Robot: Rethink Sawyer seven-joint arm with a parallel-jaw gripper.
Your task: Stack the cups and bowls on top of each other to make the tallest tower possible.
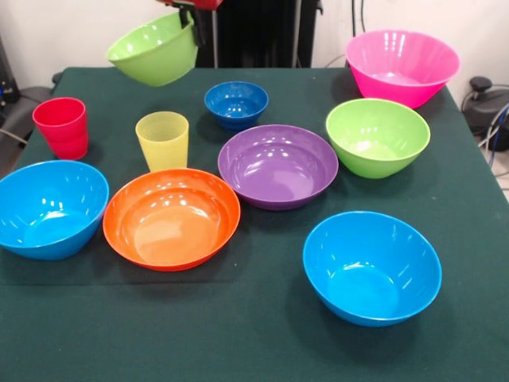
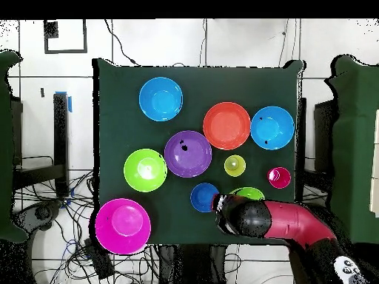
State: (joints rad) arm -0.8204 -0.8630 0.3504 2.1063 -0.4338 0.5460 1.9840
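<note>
Jaws pinch rim of glossy lime green bowl [image 1: 155, 49], tilted, airborne.

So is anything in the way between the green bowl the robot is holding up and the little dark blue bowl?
Nothing visible is. The lifted lime green bowl hangs tilted in the gripper, above the table. The small dark blue bowl sits empty on the cloth beside it, with only open space between. The yellow cup stands nearer the camera, off that path.

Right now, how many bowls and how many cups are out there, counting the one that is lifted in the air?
Bowls: 8, seven on the table and one lime green bowl held up by the end effector.
Cups: 2, one red cup and one yellow cup.
Total: 10.
</note>
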